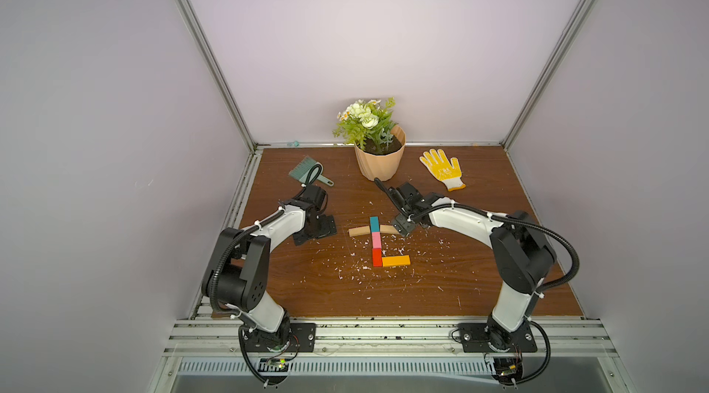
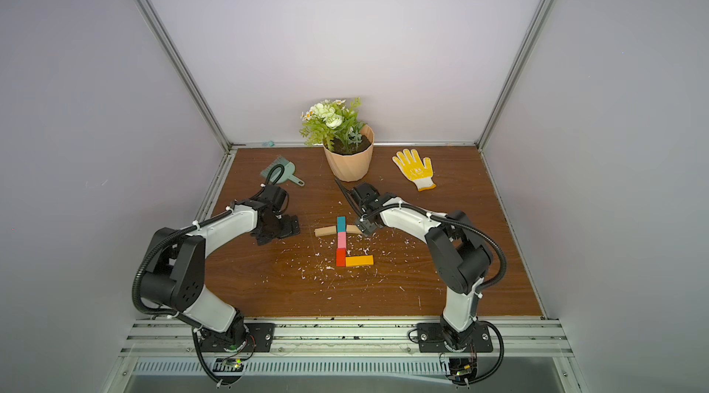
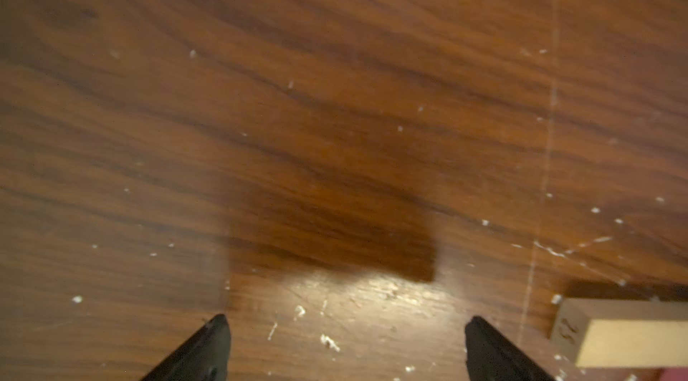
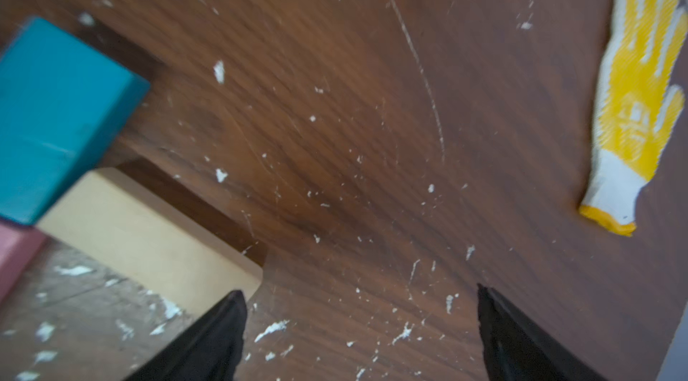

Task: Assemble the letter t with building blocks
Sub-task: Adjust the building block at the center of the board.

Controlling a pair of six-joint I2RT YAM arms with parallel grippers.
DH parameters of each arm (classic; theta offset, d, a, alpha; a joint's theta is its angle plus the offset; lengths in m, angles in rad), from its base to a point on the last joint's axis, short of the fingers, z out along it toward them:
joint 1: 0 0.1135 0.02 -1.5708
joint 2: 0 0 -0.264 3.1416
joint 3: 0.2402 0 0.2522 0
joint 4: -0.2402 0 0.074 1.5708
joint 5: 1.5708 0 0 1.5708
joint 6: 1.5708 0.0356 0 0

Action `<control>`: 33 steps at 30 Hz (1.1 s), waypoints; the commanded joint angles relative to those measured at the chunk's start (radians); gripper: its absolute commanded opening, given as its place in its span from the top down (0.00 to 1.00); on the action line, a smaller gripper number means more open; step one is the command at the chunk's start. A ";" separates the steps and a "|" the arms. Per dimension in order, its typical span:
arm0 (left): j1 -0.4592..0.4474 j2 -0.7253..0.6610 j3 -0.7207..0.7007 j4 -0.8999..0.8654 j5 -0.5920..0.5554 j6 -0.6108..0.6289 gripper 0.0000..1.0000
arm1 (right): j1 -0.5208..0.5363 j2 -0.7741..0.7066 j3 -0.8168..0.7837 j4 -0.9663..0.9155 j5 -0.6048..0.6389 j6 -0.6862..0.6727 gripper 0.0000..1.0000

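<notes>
In both top views the building blocks lie mid-table as the letter t: a teal block (image 1: 374, 224), a pink block (image 1: 376, 240) and a red block (image 1: 377, 257) form a column. An orange block (image 1: 396, 261) juts right from the red one. A tan block (image 1: 358, 232) lies left of the column and another tan block (image 1: 387, 229) right of it. My right gripper (image 4: 363, 319) is open over bare wood, one finger (image 4: 231, 323) at the end of the right tan block (image 4: 149, 237). My left gripper (image 3: 346, 338) is open and empty, left of the left tan block (image 3: 625, 334).
A potted plant (image 1: 380, 164) stands at the back, just behind the right wrist. A yellow glove (image 1: 441, 170) lies back right, a teal brush and dustpan (image 1: 310, 174) back left. White crumbs (image 1: 360, 266) are scattered around the blocks.
</notes>
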 commanded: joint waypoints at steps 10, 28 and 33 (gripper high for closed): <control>-0.071 0.097 0.038 -0.039 -0.109 -0.063 0.01 | -0.055 -0.030 0.030 -0.004 -0.005 0.140 0.01; -0.127 0.148 0.067 -0.041 -0.088 -0.072 0.01 | -0.073 -0.031 0.020 -0.056 -0.024 0.172 0.01; -0.135 0.127 0.063 -0.040 -0.069 -0.077 0.01 | -0.075 -0.039 0.008 -0.053 -0.020 0.176 0.01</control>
